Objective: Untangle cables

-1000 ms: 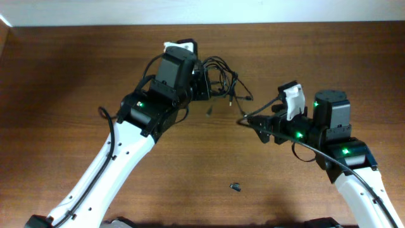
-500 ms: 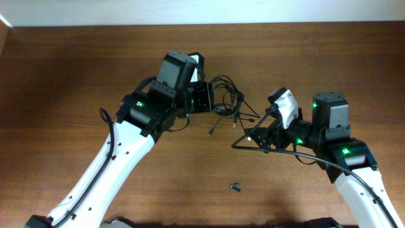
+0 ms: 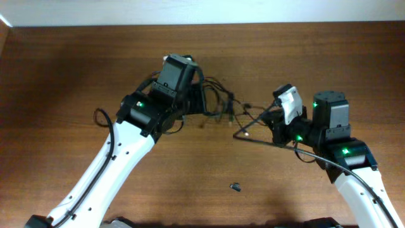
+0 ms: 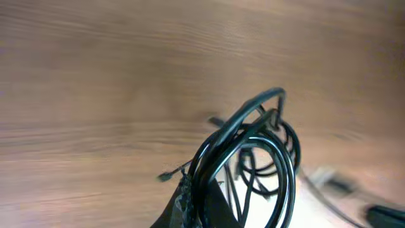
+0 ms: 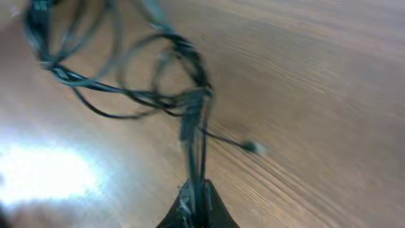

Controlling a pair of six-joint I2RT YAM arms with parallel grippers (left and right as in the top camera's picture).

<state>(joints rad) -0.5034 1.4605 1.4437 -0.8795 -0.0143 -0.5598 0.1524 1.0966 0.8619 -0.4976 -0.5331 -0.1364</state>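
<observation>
The left gripper (image 4: 188,206) pinched loops of the cables (image 4: 226,131); the right gripper (image 5: 197,201) pinched one strand, the tangle between them.

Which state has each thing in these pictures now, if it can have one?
cables: tangled in a bunch, pinched from both sides.
left claw: shut on the cables.
right claw: shut on a strand of the cables.
small dark piece: lying loose on the table, apart from the cables.
</observation>
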